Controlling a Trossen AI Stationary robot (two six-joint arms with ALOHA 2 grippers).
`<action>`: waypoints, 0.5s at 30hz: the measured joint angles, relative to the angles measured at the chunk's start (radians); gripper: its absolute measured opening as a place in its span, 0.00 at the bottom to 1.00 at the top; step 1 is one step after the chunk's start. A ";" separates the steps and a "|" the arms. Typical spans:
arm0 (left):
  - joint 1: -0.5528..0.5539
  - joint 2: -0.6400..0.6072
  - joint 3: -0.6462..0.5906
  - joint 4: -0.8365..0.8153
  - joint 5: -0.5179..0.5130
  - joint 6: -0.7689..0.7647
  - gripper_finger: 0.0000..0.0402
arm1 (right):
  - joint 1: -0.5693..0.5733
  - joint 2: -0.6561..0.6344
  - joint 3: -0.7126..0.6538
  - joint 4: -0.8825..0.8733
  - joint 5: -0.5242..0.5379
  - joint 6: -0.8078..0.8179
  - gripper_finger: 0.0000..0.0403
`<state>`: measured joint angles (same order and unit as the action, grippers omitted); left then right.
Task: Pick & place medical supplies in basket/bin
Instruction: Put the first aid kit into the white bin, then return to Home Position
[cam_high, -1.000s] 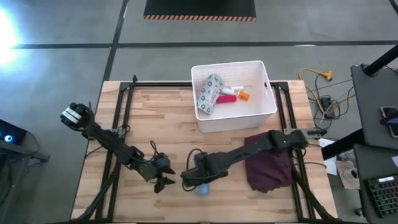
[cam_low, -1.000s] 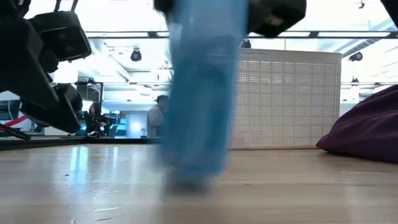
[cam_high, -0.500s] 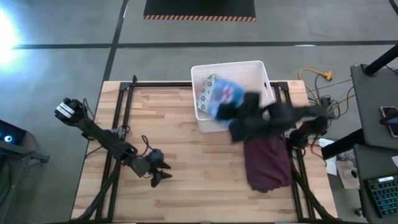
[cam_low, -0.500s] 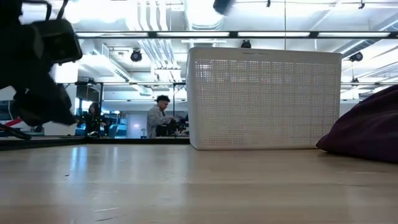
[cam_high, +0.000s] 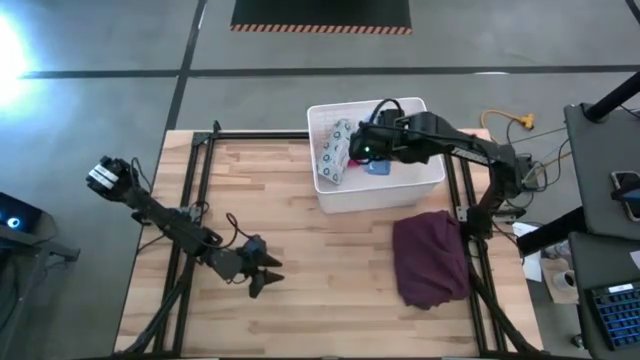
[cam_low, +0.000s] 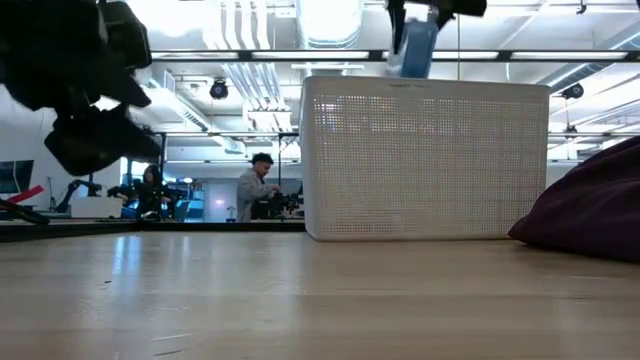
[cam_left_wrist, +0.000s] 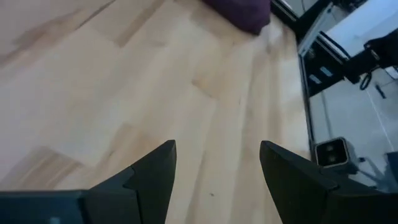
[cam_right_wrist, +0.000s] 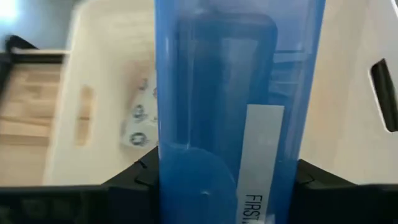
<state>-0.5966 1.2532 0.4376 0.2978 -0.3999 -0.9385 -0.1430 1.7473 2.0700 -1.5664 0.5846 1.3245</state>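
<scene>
High view. We find the right tool (cam_high: 368, 150) over the bin (cam_high: 432, 172), closed on the blue box (cam_high: 377, 166), which hangs above the bin's inside. One pouch (cam_high: 336, 152) already lies in the bin against its left wall. The arm covers part of the rest of the inside, so we cannot count other items there. On the worktop (cam_high: 300, 250) we count no supplies; only one maroon cloth (cam_high: 432, 262) lies there, just in front of the bin. The left tool (cam_high: 270, 281) waits low over the worktop's front left, well apart from the bin. We judge the task nearly done: the box has yet to be released.

Low view. We see one bin (cam_low: 425, 160) standing on the worktop (cam_low: 300, 300) and one blue box (cam_low: 415, 47) held above its rim, not yet inside. The cloth (cam_low: 590, 205) sits beside the bin. Two people are in the room behind.

Left wrist view. The left tool (cam_left_wrist: 214, 168) has its fingers (cam_left_wrist: 155, 171) spread wide and holds nothing. Bare worktop (cam_left_wrist: 124, 93) lies under it, and a corner of the cloth (cam_left_wrist: 242, 12) shows farther off.

Right wrist view. The right tool (cam_right_wrist: 227, 174) grips one box (cam_right_wrist: 236, 93) between its fingers (cam_right_wrist: 140, 174). Behind the box we see the bin's wall (cam_right_wrist: 93, 93) and one pouch (cam_right_wrist: 140, 115).
</scene>
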 joint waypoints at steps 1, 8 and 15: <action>0.004 0.001 0.008 -0.001 0.001 0.000 0.54 | -0.016 -0.001 -0.014 0.002 -0.010 -0.012 0.43; 0.007 0.002 0.052 0.003 0.002 -0.051 0.54 | -0.062 -0.005 0.020 0.006 -0.039 -0.152 0.65; 0.008 0.002 0.084 0.002 0.000 -0.052 0.54 | -0.074 -0.008 0.143 0.001 0.049 -0.301 0.77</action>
<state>-0.5888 1.2552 0.5214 0.2996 -0.3994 -0.9901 -0.2169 1.7397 2.2133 -1.5658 0.6337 1.0236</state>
